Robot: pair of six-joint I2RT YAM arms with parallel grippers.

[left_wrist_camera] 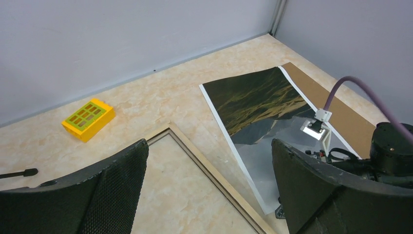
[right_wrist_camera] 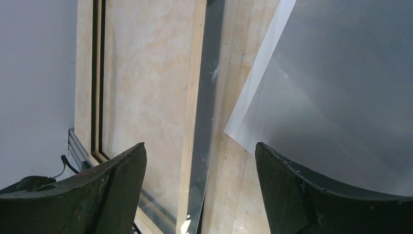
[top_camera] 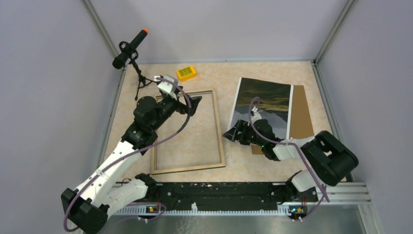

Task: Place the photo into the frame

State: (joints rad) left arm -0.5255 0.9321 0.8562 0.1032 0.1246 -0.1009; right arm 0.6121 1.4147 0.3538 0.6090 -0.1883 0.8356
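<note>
The frame (top_camera: 218,131) lies flat left of centre with its light wood back face up. The photo (top_camera: 265,100) lies picture side up to its right, partly on a brown hardboard sheet (top_camera: 302,114). My left gripper (top_camera: 195,103) is open and empty above the frame's far right corner. In the left wrist view the frame's rail (left_wrist_camera: 219,181) runs between the fingers of the left gripper (left_wrist_camera: 209,146), with the photo (left_wrist_camera: 253,95) beyond. My right gripper (top_camera: 229,134) is open and empty, low at the photo's near left corner. The right wrist view shows the right gripper (right_wrist_camera: 199,146) spanning the frame rail (right_wrist_camera: 195,73) and the photo's corner (right_wrist_camera: 316,73).
A yellow block (top_camera: 186,73) sits at the back, also in the left wrist view (left_wrist_camera: 88,118). A telescope on a small tripod (top_camera: 130,48) stands at the far left corner. Grey walls close in three sides. A black mounting rail (top_camera: 209,192) runs along the near edge.
</note>
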